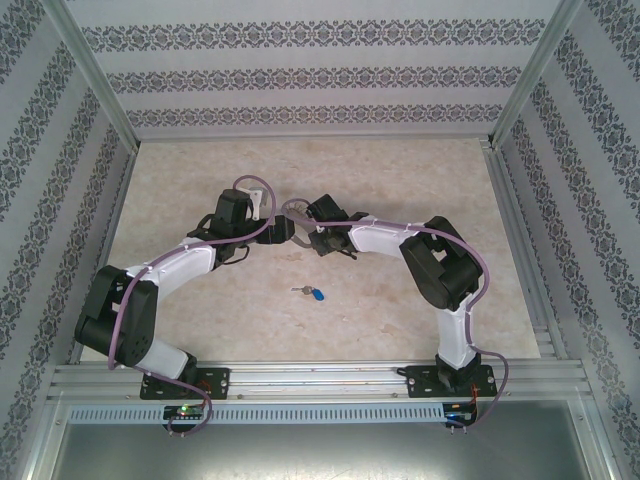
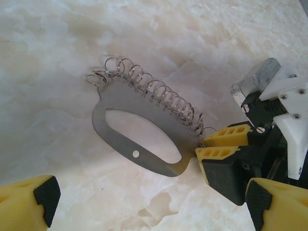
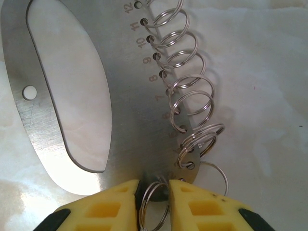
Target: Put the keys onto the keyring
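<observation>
The keys (image 1: 313, 293), a small silver key on a blue oval tag, lie on the table nearer the bases than both grippers. The keyring (image 2: 144, 103) is a flat grey metal loop with an oval cutout and a row of several split rings along one edge; it lies flat on the table. My right gripper (image 3: 154, 187) is part open around the end split ring at the keyring's (image 3: 130, 96) narrow end, and its yellow fingers (image 2: 224, 144) show in the left wrist view. My left gripper (image 2: 151, 202) hangs open just above the keyring with nothing between its fingers.
The marble-patterned table (image 1: 400, 180) is walled by patterned panels on three sides, with aluminium posts at the corners. Both arms (image 1: 420, 255) meet near the table's middle, left of centre. A silver cylinder on the right wrist (image 2: 255, 79) sits close to my left gripper.
</observation>
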